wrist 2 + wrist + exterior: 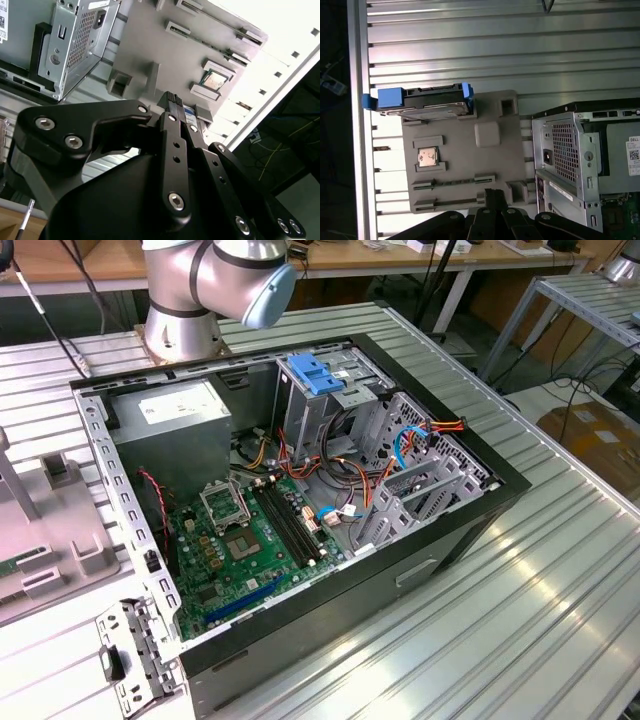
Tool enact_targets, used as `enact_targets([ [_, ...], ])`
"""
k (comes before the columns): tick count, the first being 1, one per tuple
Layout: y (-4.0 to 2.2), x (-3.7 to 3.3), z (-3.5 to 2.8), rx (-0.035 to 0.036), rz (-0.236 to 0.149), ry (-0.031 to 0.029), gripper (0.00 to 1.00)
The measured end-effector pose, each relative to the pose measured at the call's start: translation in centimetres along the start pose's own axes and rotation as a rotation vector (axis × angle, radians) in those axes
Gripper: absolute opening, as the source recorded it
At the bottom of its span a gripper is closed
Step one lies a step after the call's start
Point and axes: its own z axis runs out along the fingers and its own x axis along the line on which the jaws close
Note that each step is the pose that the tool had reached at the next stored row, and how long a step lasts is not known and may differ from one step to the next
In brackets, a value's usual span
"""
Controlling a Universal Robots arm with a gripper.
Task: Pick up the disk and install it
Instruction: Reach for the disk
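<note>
The disk (426,103) stands on edge in a grey holder tray (465,165) on the slatted table, its silver body framed by blue carrier rails. In the first wrist view my gripper (493,193) hangs over the tray's opposite edge, well apart from the disk. Its black fingers are shut together with nothing between them. In the second wrist view the gripper (171,98) rises in front of the same tray (150,45).
A processor chip (427,156) lies in a pocket of the tray. The open computer case (300,490) sits beside the tray, with a blue bracket (312,373) on its drive cage and a grey power-supply box (170,425). The arm's base (185,300) stands behind the case.
</note>
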Motion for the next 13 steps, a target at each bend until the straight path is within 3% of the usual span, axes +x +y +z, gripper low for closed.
enact_targets([
  [8,1.09,1.08,0.1,0.0029,0.0,-0.0001,0.11],
  [13,1.79,1.35,0.17,0.0077,-0.036,0.001,0.11],
])
